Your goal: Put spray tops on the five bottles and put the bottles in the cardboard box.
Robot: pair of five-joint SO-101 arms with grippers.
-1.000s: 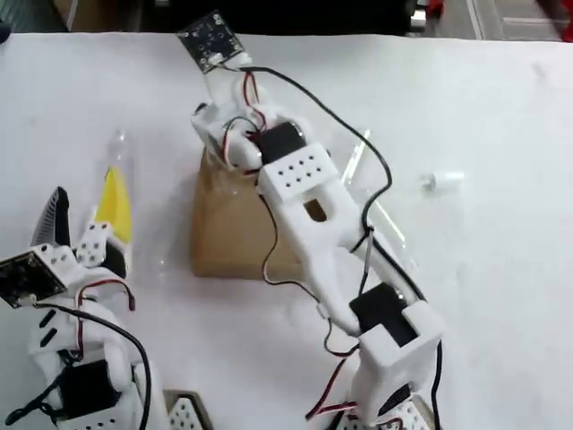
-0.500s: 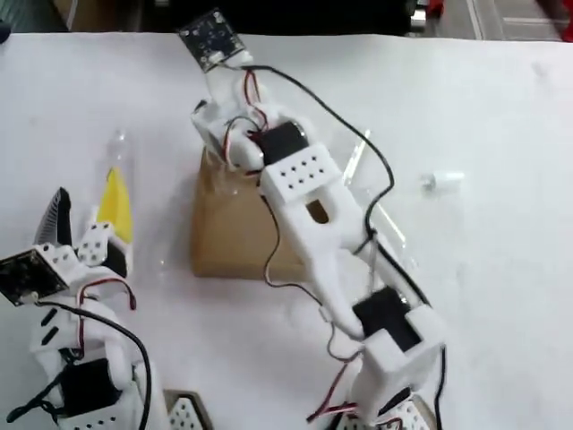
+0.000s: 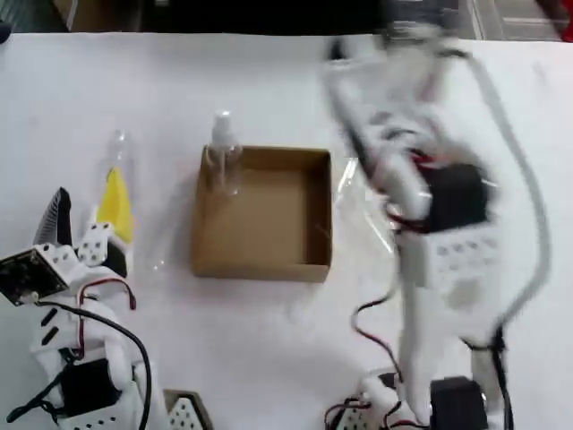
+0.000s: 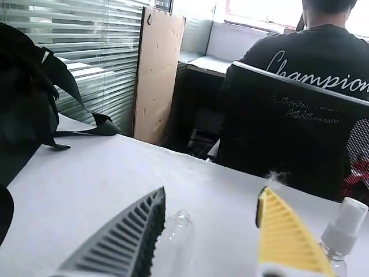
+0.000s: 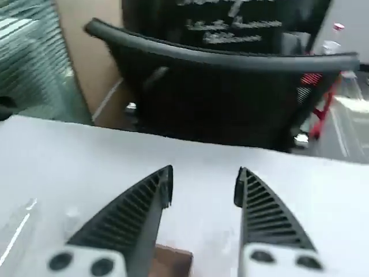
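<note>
Cardboard box (image 3: 269, 224) sits mid-worktop (image 3: 107, 81) with a spray-topped bottle (image 3: 223, 159) standing in its far left corner. A topless clear bottle (image 3: 117, 148) lies off to its left, and the right arm (image 3: 434, 215) is on the other side.

**High view.** Fixed camera above the white table (image 3: 501, 134), looking steeply down. The near table edge lies at the bottom of the picture and the far edge at the top. The cardboard box (image 3: 260, 266) sits mid-picture.

**Left wrist view.** Camera low and close over the table, facing almost level past the left gripper (image 4: 212, 199). It looks toward a black office chair (image 4: 288, 127) and window blinds (image 4: 69, 34).

**Right wrist view.** Camera set higher, looking out and slightly down past the right gripper (image 5: 204, 173) toward the same side of the room.

**Overlap.**
- High and left wrist views: the topless bottle (image 4: 176, 231) and the spray-topped bottle (image 4: 346, 222).
- High and right wrist views: a corner of the box.
- Both wrist views: the chair.
</note>
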